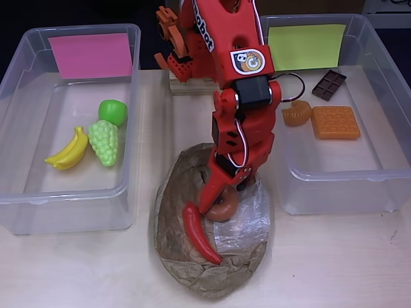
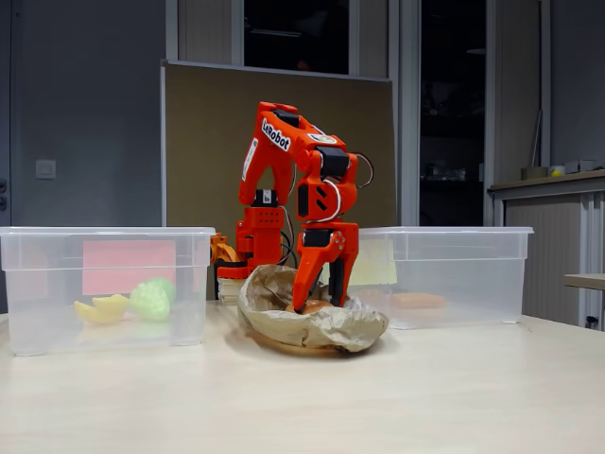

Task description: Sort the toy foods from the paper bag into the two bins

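Gripper (image 1: 220, 200) is seen lowered into paper bag (image 1: 209, 224) at frame centre-bottom, fingers apart around brown donut (image 1: 225, 206). Red chili (image 1: 198, 232) lies just left of it, w/ both still in bag.

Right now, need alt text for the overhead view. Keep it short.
An orange robot arm reaches down into a crumpled brown paper bag, its hand at a brown toy donut beside a red plastic chili. The pink-labelled clear plastic bin holds yellow bananas, green grapes and a green apple; the yellow-green-labelled bin holds three toy foods.
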You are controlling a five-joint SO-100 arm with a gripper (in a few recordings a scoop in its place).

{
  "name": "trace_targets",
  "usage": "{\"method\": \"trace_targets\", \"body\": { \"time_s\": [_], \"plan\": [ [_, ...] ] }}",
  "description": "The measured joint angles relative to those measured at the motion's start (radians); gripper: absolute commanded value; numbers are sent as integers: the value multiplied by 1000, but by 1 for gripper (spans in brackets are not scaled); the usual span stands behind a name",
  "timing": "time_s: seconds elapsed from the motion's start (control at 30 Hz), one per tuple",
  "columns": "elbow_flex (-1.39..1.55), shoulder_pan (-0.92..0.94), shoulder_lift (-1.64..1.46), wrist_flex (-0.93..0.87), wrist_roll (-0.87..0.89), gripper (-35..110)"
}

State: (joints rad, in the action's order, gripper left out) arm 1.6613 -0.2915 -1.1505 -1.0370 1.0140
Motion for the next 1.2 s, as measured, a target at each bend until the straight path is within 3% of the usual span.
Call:
{"method": "trace_targets", "body": {
  "time_s": [0.53, 0.83, 1.2],
  "plan": [
    [-95, 20, 72, -40, -25, 36],
    [-201, 23, 32, -250, -28, 32],
    [-195, 104, -244, -534, 8, 31]
  ]
}}
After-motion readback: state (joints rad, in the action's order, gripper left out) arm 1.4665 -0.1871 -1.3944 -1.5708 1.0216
